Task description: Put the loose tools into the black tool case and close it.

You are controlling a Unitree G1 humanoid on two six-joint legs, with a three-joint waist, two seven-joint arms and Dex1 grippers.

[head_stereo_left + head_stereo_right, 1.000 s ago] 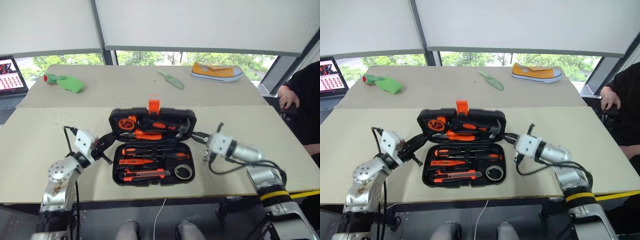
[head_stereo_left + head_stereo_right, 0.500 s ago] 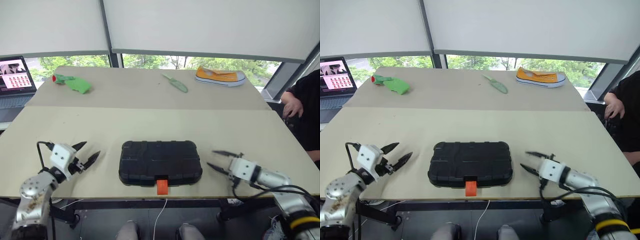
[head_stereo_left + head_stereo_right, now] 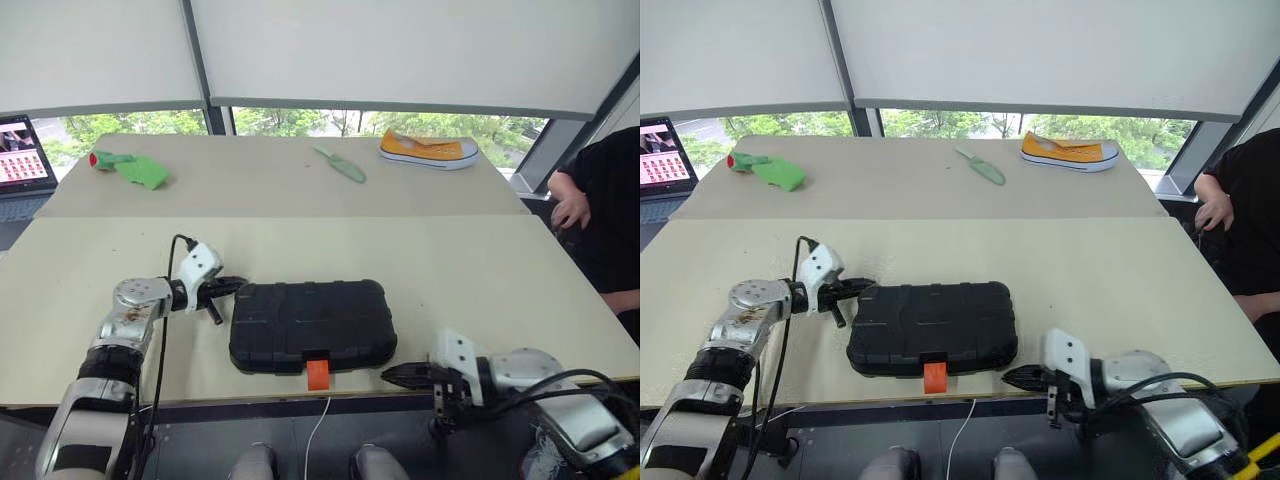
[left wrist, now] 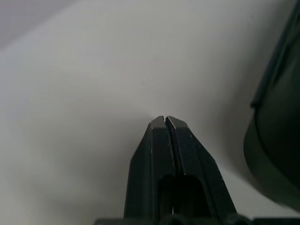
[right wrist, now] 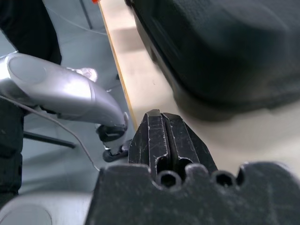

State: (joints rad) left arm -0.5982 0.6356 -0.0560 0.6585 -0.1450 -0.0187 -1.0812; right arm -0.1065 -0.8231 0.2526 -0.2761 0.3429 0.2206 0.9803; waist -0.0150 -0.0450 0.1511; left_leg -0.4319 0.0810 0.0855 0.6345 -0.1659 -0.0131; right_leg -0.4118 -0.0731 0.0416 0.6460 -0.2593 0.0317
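Case: black tool case [image 3: 312, 325] shut and flat on the tabletop [image 3: 480, 270], near the front edge, lid down over whatever is inside; loose tools not visible, presumably packed.
Latch: small orange latch [image 3: 318, 374] at the front, sticking past the case edge toward the tabletop rim; judged not yet snapped home, though hard to confirm.
Left end effector: [image 3: 232, 286] pinched fully together, empty, tips just beside the case's left rear corner; contact cannot be told.
Right end effector: [image 3: 1023, 377] pinched fully together, empty, low at the front rim of the tabletop, right of the latch, apart from the case.
Risk 1: sideways nudge from the left tips likely to slide the case, since nothing braces the opposite side.
Risk 2: case close to the front edge; a push toward the robot could tip it off the tabletop.
Risk 3: right tips sit at rim level; an upward sweep toward the latch could catch the tabletop edge or glance off.
Risk 4: unlatched lid may spring up if the case is jolted.
Bystanders: yellow shoe [image 3: 430, 149], green trowel-like tool [image 3: 340, 163] and green object [image 3: 135, 167] well apart on the far tabletop, no hazard.
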